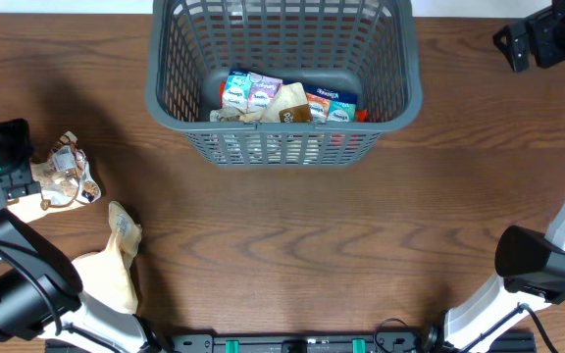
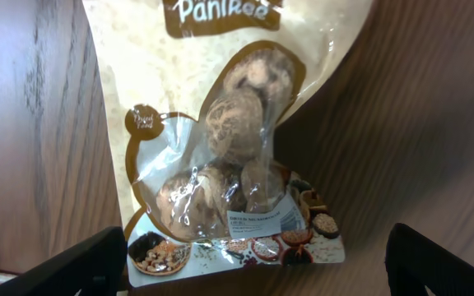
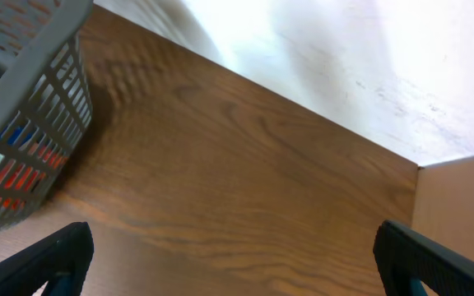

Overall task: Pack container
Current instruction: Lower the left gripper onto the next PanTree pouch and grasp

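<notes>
The container [image 1: 282, 147], a dark grey slotted basket, stands at the far middle of the worktop [image 1: 312, 245], snack packets [image 1: 282, 100] inside, seen from overhead. Left wrist view: the left pincer [image 2: 257, 267], fingers wide apart, hangs over a Panikee snack packet [image 2: 220, 148] on the wood. Right wrist view: the right pincer [image 3: 241, 263], likewise spread, grips nothing, the basket's corner at left.

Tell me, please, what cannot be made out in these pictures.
Overhead: the near wall of the container hides the lower parts of the packets inside; their print is too small to read.
Left wrist: the top edge cuts off the snack packet and part of its brand name.
Right wrist: the left edge cuts off all but a corner of the container.
</notes>
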Robot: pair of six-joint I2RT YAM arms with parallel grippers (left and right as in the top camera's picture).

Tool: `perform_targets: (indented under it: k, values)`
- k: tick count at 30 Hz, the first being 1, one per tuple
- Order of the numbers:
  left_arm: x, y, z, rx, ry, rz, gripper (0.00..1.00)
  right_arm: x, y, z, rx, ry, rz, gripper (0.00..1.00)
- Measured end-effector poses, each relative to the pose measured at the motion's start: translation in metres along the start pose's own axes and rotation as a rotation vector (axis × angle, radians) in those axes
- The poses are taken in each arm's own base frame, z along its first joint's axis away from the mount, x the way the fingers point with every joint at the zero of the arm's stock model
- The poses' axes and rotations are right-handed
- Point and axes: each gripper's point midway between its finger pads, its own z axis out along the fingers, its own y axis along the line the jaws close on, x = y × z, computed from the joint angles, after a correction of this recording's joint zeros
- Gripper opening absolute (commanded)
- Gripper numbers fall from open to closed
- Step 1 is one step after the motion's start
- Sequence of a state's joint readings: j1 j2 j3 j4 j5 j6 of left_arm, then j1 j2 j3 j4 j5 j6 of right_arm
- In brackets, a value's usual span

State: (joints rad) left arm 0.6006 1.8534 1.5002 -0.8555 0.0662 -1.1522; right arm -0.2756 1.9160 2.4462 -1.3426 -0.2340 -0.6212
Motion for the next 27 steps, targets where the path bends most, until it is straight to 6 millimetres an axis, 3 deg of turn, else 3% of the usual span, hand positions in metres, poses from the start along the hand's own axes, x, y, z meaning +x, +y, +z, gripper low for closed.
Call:
perform_targets:
  k: [13, 27]
  values:
    - [0.024, 0.025, 0.055, -0.149, 0.149, 0.023, 0.89, 0.004, 0.007, 0.0, -0.031, 0.013, 0.007, 0.99]
    - [0.011, 0.032, 0.059, -0.184, 0.087, 0.138, 0.88, 0.004, 0.007, 0.0, -0.033, 0.011, 0.007, 0.99]
